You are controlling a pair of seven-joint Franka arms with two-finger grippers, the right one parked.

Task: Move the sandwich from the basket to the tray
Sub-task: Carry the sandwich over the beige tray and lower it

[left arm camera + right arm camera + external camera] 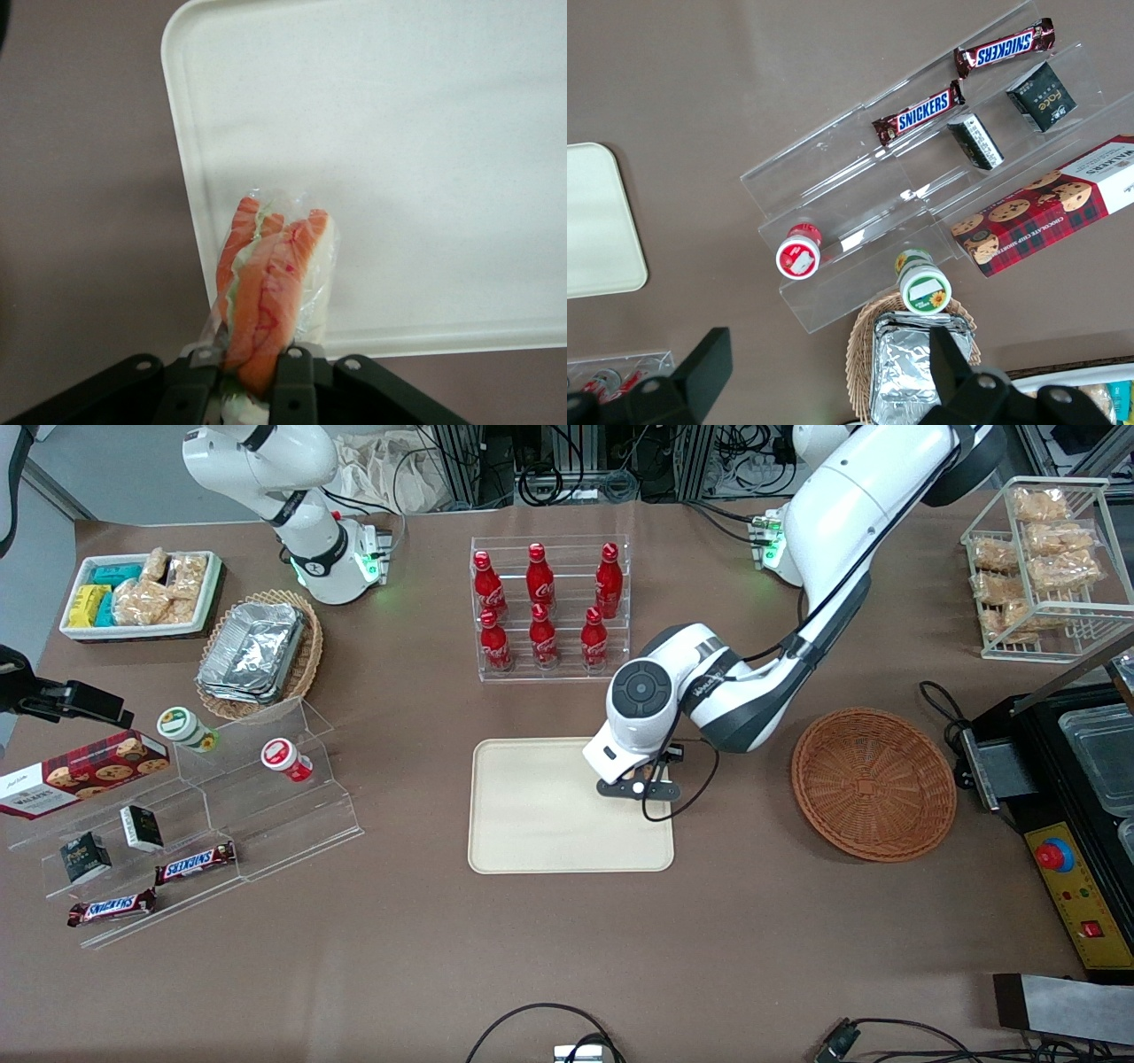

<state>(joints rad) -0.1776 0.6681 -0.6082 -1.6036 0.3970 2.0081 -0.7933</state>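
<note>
The wrapped sandwich (273, 288), orange and green along its cut edge, hangs over the cream tray (416, 159) near one rim. My left gripper (250, 390) is shut on it, a black finger pressing each side of the wedge. In the front view that gripper (640, 784) hovers over the tray (540, 815) at its edge nearest the basket, and the wrist hides the sandwich there. The round reddish-brown wicker basket (873, 783) sits beside the tray toward the working arm's end of the table, with nothing in it.
A clear rack of red cola bottles (549, 607) stands farther from the front camera than the tray. An acrylic stepped shelf (195, 806) with cups and snack bars, an oval basket of foil containers (259, 654) and a white snack bin (142, 593) lie toward the parked arm's end.
</note>
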